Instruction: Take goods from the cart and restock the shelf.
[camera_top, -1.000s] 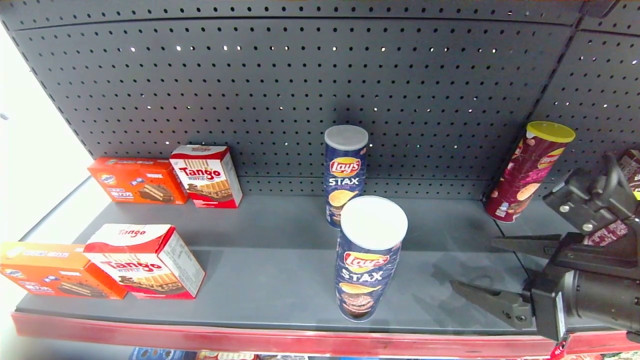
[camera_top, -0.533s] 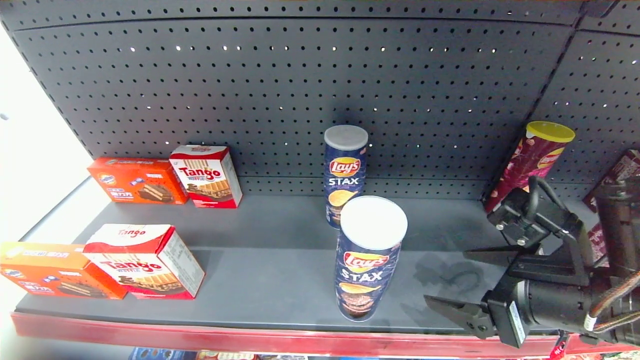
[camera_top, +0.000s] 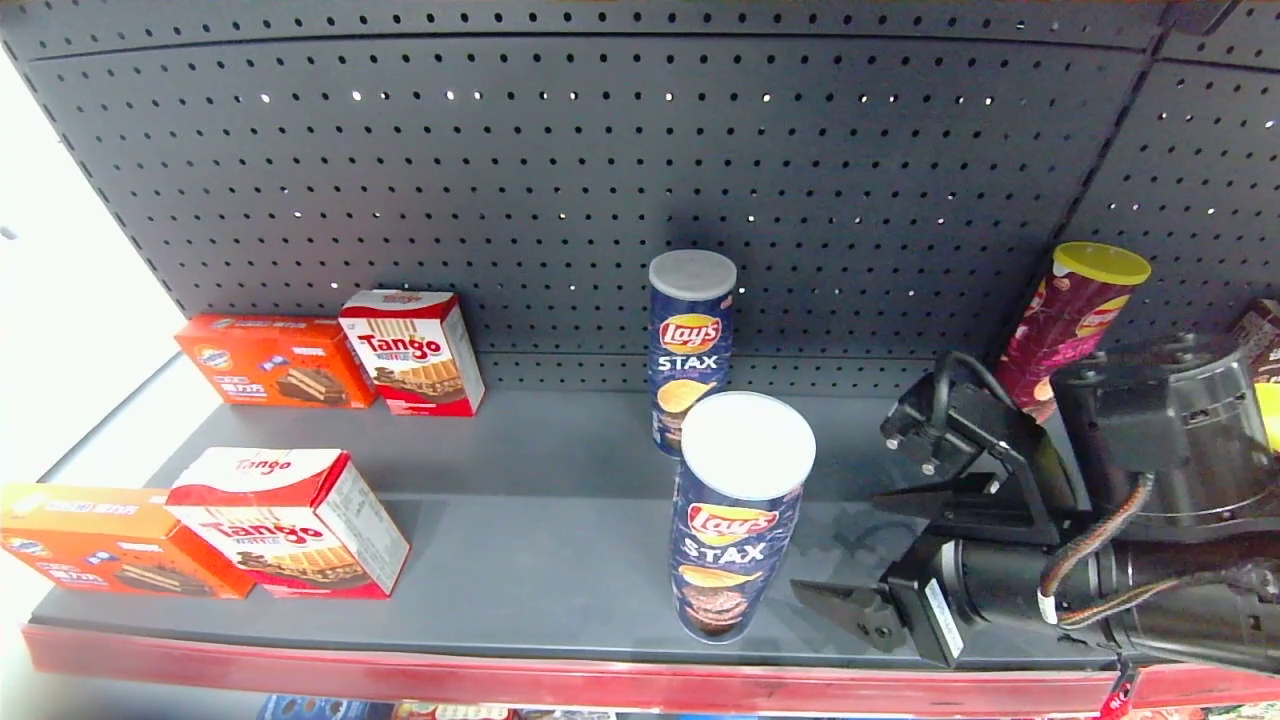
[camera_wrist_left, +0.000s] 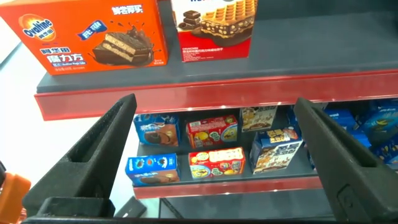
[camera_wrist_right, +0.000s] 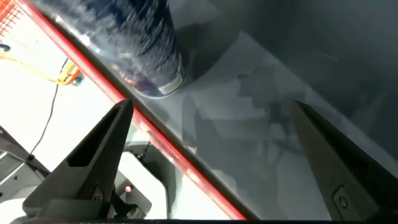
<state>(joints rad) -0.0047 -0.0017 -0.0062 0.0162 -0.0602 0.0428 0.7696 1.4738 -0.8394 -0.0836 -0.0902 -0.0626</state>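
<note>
1. Dark shelf (camera_top: 520, 540) with a pegboard (camera_top: 560, 170) back is carrying snack boxes (camera_top: 290, 520) at its left end.
2. Front blue can (camera_top: 738, 515) is standing upright at the shelf's front edge. Rear blue can (camera_top: 688, 345) is standing behind it, by the back.
3. Right gripper (camera_top: 840, 545) is hovering just beside the front blue can, fingers spread, empty.
4. Left gripper (camera_wrist_left: 214, 104) is facing the shelf's red front edge near the left end, fingers spread, empty.

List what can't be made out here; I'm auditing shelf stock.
Head view: maroon can, base hidden by right arm.
Head view: rear blue can, lower part behind front blue can.
Right wrist view: front blue can blurred, top cut off.
Left wrist view: lower-shelf boxes too small.
</note>
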